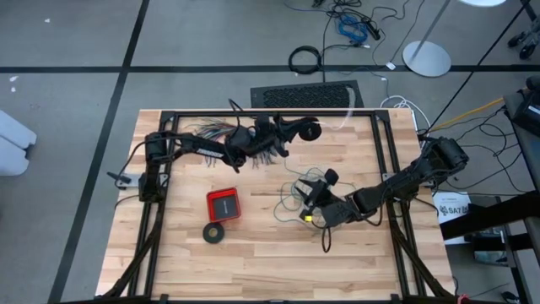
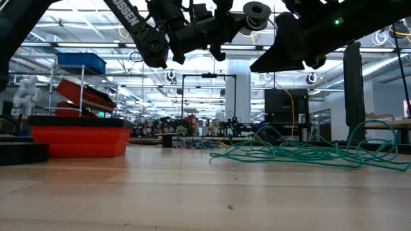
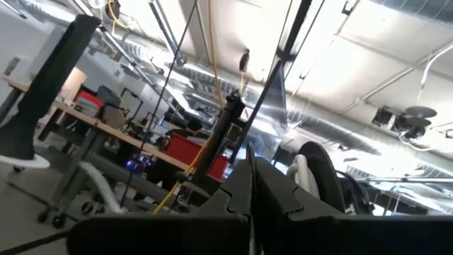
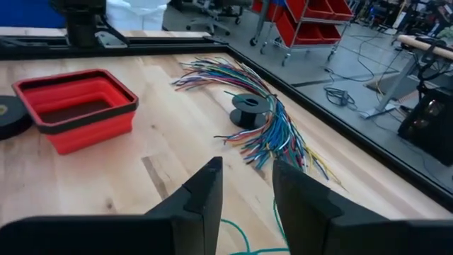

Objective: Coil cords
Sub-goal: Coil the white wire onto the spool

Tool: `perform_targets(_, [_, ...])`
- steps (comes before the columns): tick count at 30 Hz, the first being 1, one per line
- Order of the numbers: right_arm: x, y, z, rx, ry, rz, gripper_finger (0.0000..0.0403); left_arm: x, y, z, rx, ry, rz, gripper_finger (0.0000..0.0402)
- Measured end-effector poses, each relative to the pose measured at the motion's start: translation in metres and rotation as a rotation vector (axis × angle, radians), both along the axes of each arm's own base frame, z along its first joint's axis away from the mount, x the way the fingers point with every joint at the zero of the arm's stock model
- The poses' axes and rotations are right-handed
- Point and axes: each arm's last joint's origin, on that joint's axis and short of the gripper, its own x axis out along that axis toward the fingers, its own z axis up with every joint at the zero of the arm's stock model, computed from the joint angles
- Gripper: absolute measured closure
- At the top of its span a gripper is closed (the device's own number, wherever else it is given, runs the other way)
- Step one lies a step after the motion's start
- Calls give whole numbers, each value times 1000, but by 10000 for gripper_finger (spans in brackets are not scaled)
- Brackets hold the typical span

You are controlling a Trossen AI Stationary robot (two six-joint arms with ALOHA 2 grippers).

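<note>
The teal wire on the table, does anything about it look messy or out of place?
Yes. The teal wire lies in a loose, sprawling tangle on the wooden table, not coiled. The right pincer hovers over it, open and empty.

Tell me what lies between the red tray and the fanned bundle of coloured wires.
In the right wrist view, bare wooden table separates the red tray from the coloured wires; a small black spool sits against the bundle's near side.
</note>
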Motion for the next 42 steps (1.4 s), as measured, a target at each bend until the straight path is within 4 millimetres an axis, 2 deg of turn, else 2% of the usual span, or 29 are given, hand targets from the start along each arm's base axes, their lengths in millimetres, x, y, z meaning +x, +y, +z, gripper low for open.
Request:
perform_targets(9, [-3, 18, -18, -25, 43, 41, 291, 0, 2, -2, 98, 43, -9, 393])
perform_targets(16, [-21, 41, -15, -157, 43, 14, 291, 3, 1, -6, 117, 92, 2, 393])
perform_targets(22, [-37, 56, -11, -314, 2, -113, 291, 7, -12, -8, 211, 135, 31, 393])
perform_targets(32, [-36, 50, -9, -427, 46, -210, 302, 14, -42, -11, 328, 197, 133, 393])
perform_targets(38, [-31, 42, -9, -435, 63, -243, 337, 16, -51, -13, 377, 231, 167, 393])
perform_targets(42, [-27, 35, -9, -439, 74, -269, 345, 16, -52, -13, 416, 237, 183, 393])
